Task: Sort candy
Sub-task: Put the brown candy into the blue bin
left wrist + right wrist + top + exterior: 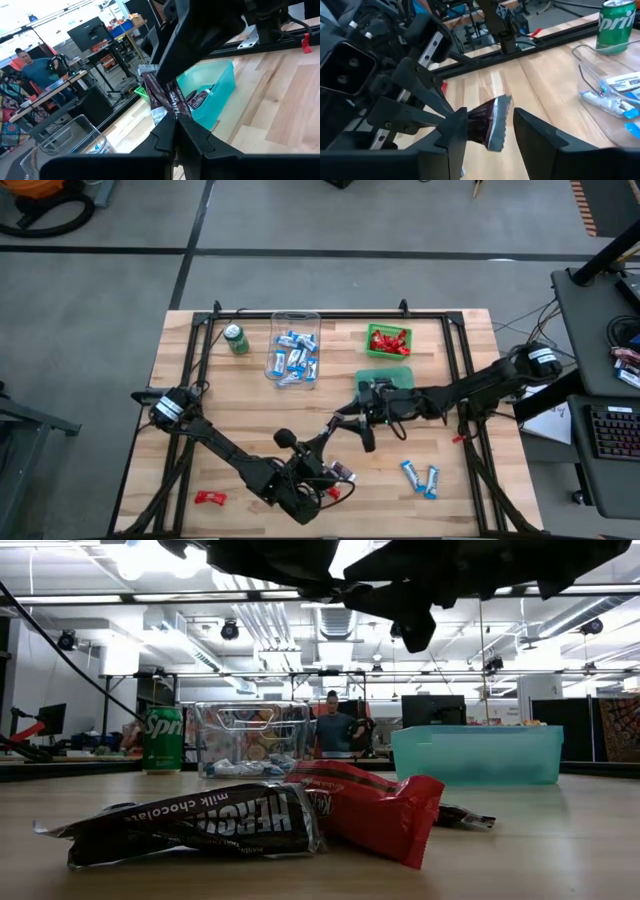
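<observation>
Handoff mid-air, near-centre of table. Left gripper (321, 438) pinched shut on a dark-wrapped choc bar (167, 97), held off the table; bar's long axis runs out from its tips toward the right arm. Right gripper (490, 131) fingers part open, straddling the bar's free end (492, 122), no contact seen yet. Judgement: the right needs to close on that end before the left lets go.

On the table below: Hershey's bar (200, 825) and a red candy (375, 805), touching. Near left: lone red candy (209, 498). Near right: two blue-white bars (420, 476).

Far side: teal bin (385, 376), red ones in the green basket (387, 340), blue-white ones in the clear bin (295, 350), Sprite can (236, 338) far left.
</observation>
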